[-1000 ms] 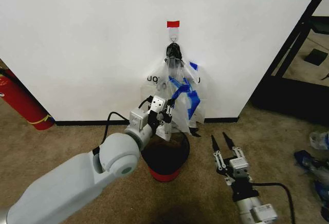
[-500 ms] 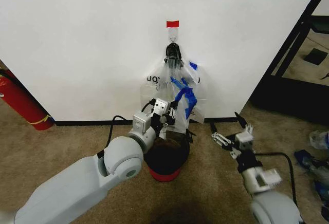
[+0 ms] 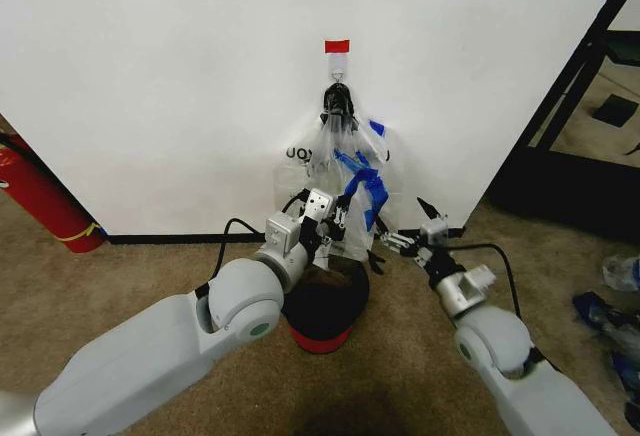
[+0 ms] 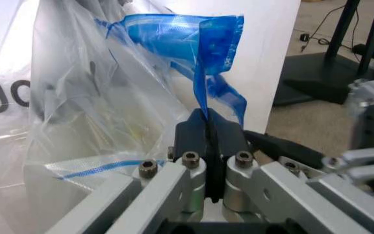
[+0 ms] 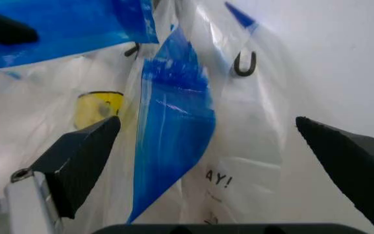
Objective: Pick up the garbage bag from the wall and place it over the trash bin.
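Clamped on a blue handle strip of the garbage bag (image 4: 141, 112), the left claw (image 3: 330, 224) is reaching over the far left rim of the trash bin (image 3: 325, 308); its wrist view is showing the two black pads pressed together with the blue film pinched between them. To the right, the right claw (image 3: 398, 241) is hovering at about the same depth, just beside the bag's lower right edge, with its fingers (image 5: 83, 158) spread wide apart and holding nothing; its own camera is looking between them at clear film, a blue strip and a yellow print. The trash bin, black wire mesh on a red base, is standing on the tan carpet (image 3: 130, 276) directly below the bag. The garbage bag (image 3: 345, 191) is hanging against the white wall (image 3: 180, 86), clear plastic with black lettering and blue trim, its top gathered under a black knot (image 3: 338, 104) at a hook beneath a small red tape strip (image 3: 337, 46). Far left, a red fire extinguisher (image 3: 40, 196) is leaning by the black baseboard (image 3: 170, 239). Far right, a black stand (image 3: 575, 86) is rising beside the wall's corner.
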### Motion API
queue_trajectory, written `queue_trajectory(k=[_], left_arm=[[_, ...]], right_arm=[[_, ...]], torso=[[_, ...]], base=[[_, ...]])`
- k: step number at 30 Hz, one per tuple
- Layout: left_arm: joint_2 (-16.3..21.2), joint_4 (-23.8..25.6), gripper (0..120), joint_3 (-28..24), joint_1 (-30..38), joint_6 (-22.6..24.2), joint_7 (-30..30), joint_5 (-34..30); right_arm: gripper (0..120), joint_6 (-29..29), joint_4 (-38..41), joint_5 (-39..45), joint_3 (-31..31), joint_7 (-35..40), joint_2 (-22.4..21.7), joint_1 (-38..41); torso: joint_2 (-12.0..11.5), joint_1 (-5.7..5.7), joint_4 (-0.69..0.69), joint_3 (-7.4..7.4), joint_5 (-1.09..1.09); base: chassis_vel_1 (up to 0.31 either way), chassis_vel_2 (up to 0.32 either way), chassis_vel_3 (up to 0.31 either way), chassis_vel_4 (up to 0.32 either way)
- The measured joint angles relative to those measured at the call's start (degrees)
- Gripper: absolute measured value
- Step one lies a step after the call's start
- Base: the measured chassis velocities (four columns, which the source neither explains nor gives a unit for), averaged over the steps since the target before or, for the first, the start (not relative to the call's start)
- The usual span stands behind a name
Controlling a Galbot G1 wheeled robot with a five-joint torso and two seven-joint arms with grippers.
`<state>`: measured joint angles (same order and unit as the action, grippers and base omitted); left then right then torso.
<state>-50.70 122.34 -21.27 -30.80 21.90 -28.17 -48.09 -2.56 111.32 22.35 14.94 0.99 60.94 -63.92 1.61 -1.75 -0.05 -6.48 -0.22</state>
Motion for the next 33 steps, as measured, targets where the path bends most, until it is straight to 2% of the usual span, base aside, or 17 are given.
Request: queue_trajectory(k=[5,7,12,13,19,20,23,26,33], left_arm=[[0.03,0.00,0,-0.02,0.07,0.06,-0.01,-0.09],[0.15,0.09,0,0.06,0.14,0.14,-0.05,-0.10],[0.74,1.21,0,0.64,0.17,0.36,-0.07,-0.58],[0.74,1.21,0,0.64,0.17,0.36,-0.07,-0.58],[0.94,1.45,0,1.15,-0.29,0.37,-0.07,-0.65],[0.94,1.45,0,1.15,-0.29,0.37,-0.07,-0.65],[1.10,1.59,0,1.23,-0.33,0.36,-0.06,-0.63],[1.15,1.66,0,1.30,-0.33,0.35,-0.06,-0.63],[1.44,1.77,0,2.30,-1.10,0.21,-0.05,-0.48]], right_arm=[[99,-2.37,-1.50,1.97,-1.83,0.28,0.48,2.91],[95,-3.60,-2.50,2.84,-2.87,0.52,0.84,4.32],[75,-3.87,-3.85,3.07,-4.08,1.08,1.32,5.69],[75,-3.87,-3.85,3.07,-4.08,1.08,1.32,5.69],[49,-3.80,-4.23,2.32,-4.70,1.35,1.39,6.05],[49,-3.80,-4.23,2.32,-4.70,1.35,1.39,6.05],[36,-3.45,-4.14,1.86,-4.72,1.75,1.42,5.92],[29,-3.30,-4.03,1.72,-4.72,1.99,1.48,5.85],[1,-2.38,-0.93,1.05,-3.26,2.69,1.57,3.60]], torso=[[0.00,0.00,0.00,0.00,0.00],[0.00,0.00,0.00,0.00,0.00],[0.00,0.00,0.00,0.01,0.00],[0.00,0.00,0.00,0.01,0.00],[0.00,0.00,0.00,0.01,0.00],[0.00,0.00,0.00,0.01,0.00],[0.00,0.00,-0.01,0.01,0.00],[0.00,0.00,0.00,0.01,0.00],[0.00,0.00,0.00,0.01,0.00]], base=[[0.000,0.000,0.000,0.000],[0.000,0.000,0.000,0.000],[0.000,0.000,0.000,0.000],[0.000,0.000,0.000,0.000],[0.000,0.000,0.000,0.000],[0.000,0.000,0.000,0.000],[0.000,0.000,0.000,0.000],[0.000,0.000,0.000,0.000],[0.000,0.000,0.000,0.000]])
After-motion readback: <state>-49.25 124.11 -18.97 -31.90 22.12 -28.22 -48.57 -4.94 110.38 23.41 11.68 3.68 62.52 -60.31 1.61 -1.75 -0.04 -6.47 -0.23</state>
